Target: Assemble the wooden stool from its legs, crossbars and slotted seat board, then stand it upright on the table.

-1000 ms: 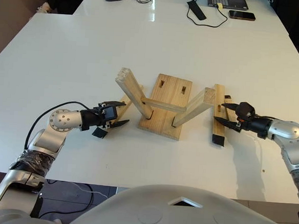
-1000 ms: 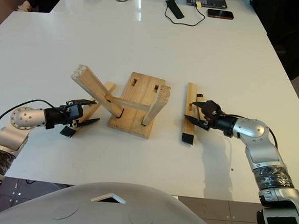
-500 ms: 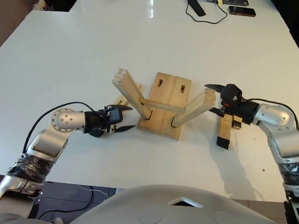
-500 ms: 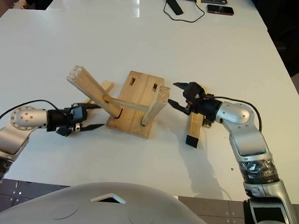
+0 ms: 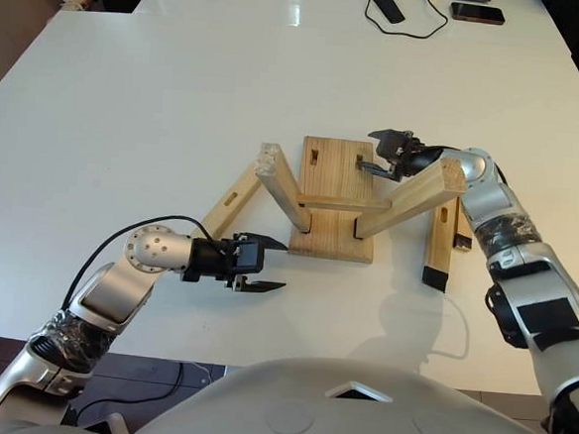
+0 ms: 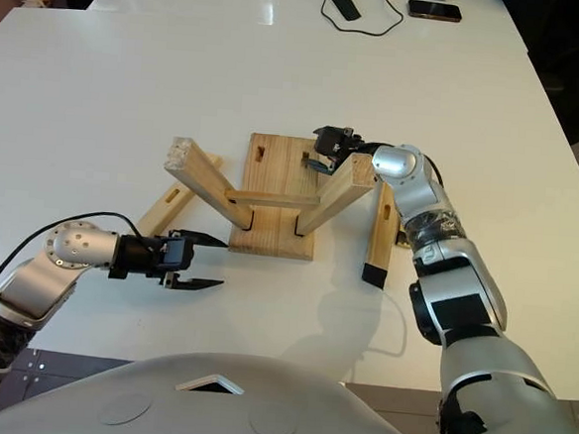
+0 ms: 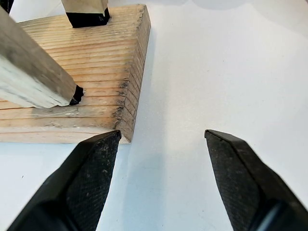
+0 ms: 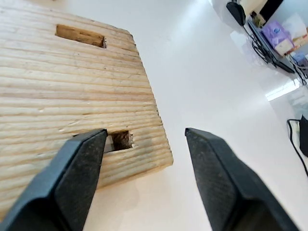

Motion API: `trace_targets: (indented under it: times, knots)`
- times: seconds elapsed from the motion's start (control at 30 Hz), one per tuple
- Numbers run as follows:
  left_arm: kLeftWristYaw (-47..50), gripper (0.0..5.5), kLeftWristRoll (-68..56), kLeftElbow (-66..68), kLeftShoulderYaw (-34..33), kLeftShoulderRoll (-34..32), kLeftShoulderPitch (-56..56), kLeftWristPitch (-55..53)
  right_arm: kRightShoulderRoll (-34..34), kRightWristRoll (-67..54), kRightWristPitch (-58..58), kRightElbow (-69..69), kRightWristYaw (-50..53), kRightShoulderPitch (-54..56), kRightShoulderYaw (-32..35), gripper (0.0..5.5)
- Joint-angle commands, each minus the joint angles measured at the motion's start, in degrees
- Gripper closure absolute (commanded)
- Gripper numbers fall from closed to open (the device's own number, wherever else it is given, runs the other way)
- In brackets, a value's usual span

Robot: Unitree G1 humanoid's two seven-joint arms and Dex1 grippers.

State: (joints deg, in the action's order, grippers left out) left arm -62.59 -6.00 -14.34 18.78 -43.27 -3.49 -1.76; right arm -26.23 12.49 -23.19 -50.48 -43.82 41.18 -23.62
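1. Seat board (image 5: 334,171) was laid flat on the surface (image 5: 128,116), with two legs (image 5: 284,185) and a crossbar (image 5: 342,203) fitted.
2. Left end effector (image 5: 284,265) was positioned released beside its near corner.
3. Right end effector (image 5: 371,151) was positioned released over its far slot.

Beside 1 right finger (image 8: 72,183), a slot (image 8: 122,140) in the board (image 8: 62,96) is half hidden behind it. Beyond the left fingers (image 7: 82,187), 2 legs (image 7: 29,77) are cut off by the picture's edge, as is the board.
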Motion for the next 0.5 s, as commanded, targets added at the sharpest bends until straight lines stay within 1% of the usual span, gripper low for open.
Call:
trace_targets:
  times: [0.03, 0.13, 0.27, 0.33, 0.4, 0.5]
  knots:
    - [1.8, 2.27, 2.3, 3.3, 0.3, 1.6, 3.8, 0.6, -5.3, 7.8, -5.9, -7.0, -5.5, -1.6, -5.8, 2.51]
    - [4.9, 2.27, 4.8, 7.8, -0.2, 3.8, 7.1, 1.3, -8.2, 7.7, -9.1, -7.0, -10.3, -2.0, -6.9, 2.51]
    - [11.1, 2.27, 8.1, 14.9, -0.6, 7.7, 11.1, 2.1, -10.6, 3.7, -9.7, -2.9, -15.7, -3.3, -5.1, 2.51]
    - [14.4, 2.27, 9.8, 18.6, -0.8, 9.9, 13.1, 2.7, -12.0, 0.8, -8.7, 1.7, -18.4, -5.1, -4.0, 2.51]
    - [18.1, 2.27, 11.4, 22.2, -1.1, 12.0, 15.0, 3.1, -14.1, -3.0, -6.2, 9.8, -21.7, -8.5, -2.9, 2.51]
    - [21.8, 2.27, 12.9, 25.3, -1.5, 13.8, 15.9, 3.9, -16.8, -8.9, 0.9, 23.6, -26.4, -13.3, -1.5, 2.51]
